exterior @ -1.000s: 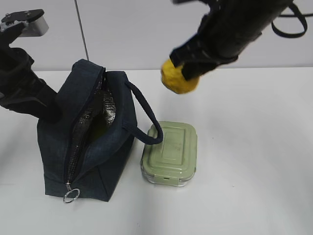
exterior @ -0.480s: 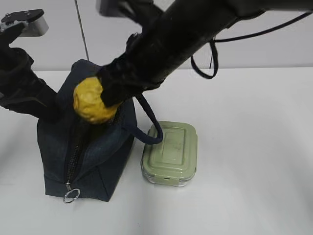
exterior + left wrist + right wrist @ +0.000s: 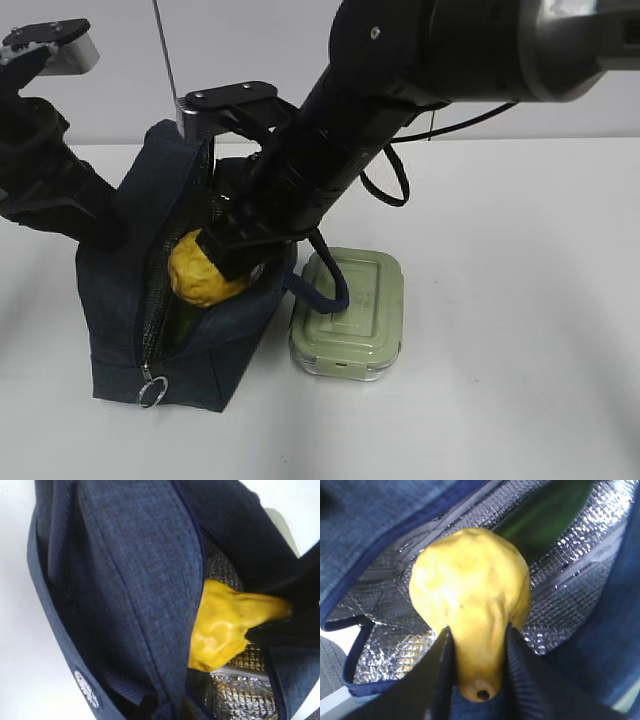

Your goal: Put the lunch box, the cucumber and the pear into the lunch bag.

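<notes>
Yellow and lumpy, the pear (image 3: 470, 605) sat clamped in my right end effector (image 3: 475, 677), held in the mouth of the dark navy fabric lunch bag (image 3: 115, 290) over its silvery quilted lining (image 3: 570, 590). My left end effector was closed. The sage-green lidded lunch box (image 3: 350, 310) lay on the white bench (image 3: 520, 300) just beside the bag.

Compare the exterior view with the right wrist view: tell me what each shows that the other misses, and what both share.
Only the exterior view shows the lunch box on the table beside the bag, the zipper ring pull, and the left arm at the bag's far side.

Only the right wrist view shows the right gripper with its fingers clamped on the pear's narrow end, and the cucumber lying on the silvery lining.

Both show the pear at the lunch bag opening.
</notes>
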Robot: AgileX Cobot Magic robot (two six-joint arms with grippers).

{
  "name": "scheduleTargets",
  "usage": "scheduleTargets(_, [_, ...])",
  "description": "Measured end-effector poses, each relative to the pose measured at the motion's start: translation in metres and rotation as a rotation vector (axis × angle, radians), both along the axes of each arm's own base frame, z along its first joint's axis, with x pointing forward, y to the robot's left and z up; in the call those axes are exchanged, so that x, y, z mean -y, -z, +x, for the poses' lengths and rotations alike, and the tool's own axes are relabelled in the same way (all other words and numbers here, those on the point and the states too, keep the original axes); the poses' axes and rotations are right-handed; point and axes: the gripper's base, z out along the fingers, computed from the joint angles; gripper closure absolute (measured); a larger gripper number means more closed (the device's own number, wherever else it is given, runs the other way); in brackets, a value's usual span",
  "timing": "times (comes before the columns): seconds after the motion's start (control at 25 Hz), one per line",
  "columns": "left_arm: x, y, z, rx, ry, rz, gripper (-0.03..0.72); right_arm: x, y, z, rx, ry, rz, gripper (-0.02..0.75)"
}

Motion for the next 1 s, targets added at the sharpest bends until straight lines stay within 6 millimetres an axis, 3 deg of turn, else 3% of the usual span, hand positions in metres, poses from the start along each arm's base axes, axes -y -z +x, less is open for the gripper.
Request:
scheduleTargets(0.12, [0.0,0.0,0.0,0.0,0.0,0.0,0.666,-0.005,-0.003,0.001,0.013,-0.016,0.004,0.413])
scheduleTargets(0.2, [0.0,0.0,0.0,0.0,0.0,0.0,0.666,-0.006,-0.008,0.001,0.018,-0.024,0.009,0.283])
scheduleTargets(0.28, [0.0,0.0,0.0,0.0,0.0,0.0,0.666,-0.007,-0.015,0.002,0.014,-0.002,0.021,0.215])
scheduleTargets(0.52, [0.0,0.0,0.0,0.0,0.0,0.001,0.666,0.013,-0.047,0.001,0.033,0.13,0.039,0.216])
scheduleTargets(0.64, [0.0,0.0,0.0,0.0,0.0,0.002,0.666,0.04,-0.054,0.005,0.02,0.232,0.037,0.22])
scheduleTargets(0.84, [0.0,0.0,0.0,0.0,0.0,0.002,0.666,0.101,-0.02,0.006,-0.155,0.415,0.091,0.22])
scheduleTargets(1.0, [0.0,0.0,0.0,0.0,0.001,0.002,0.666,0.133,0.018,-0.007,-0.284,0.509,0.251,0.22])
